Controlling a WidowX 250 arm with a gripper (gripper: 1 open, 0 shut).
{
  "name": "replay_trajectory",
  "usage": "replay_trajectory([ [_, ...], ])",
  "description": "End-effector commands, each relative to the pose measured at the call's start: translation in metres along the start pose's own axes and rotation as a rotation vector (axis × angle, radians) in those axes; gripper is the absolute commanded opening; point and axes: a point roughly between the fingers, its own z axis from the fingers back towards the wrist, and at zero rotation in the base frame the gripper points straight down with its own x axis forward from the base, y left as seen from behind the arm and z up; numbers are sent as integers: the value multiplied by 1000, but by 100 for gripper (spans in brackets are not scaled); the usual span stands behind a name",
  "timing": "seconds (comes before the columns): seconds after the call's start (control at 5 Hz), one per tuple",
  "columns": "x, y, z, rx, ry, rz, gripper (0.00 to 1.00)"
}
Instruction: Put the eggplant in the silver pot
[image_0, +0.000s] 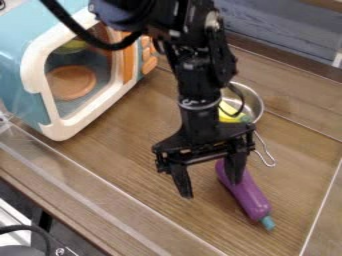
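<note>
The eggplant (246, 194) lies on the wooden table at the lower right, glossy purple with its teal stem cap pointing toward the front right. The silver pot (242, 106) stands behind it, with a yellow toy food inside and a thin wire handle (265, 153) reaching toward the eggplant. My gripper (209, 172) hangs open from the black arm, at the eggplant's far end. One finger (241, 161) stands at the eggplant's upper end and the other over bare wood. Nothing is held.
A toy microwave (74, 65) with a cream door and teal body stands at the back left, an orange dish (70, 78) visible inside. A clear plastic wall (80, 170) borders the table's front and left sides.
</note>
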Motion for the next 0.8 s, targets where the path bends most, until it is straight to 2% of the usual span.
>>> replay_trajectory([
  [0.0, -5, -4, -5, -32, -14, 6, 100],
  [0.4, -12, -27, -19, -38, 8, -96, 100],
  [0.6, -7, -26, -24, -47, 5, -80, 100],
])
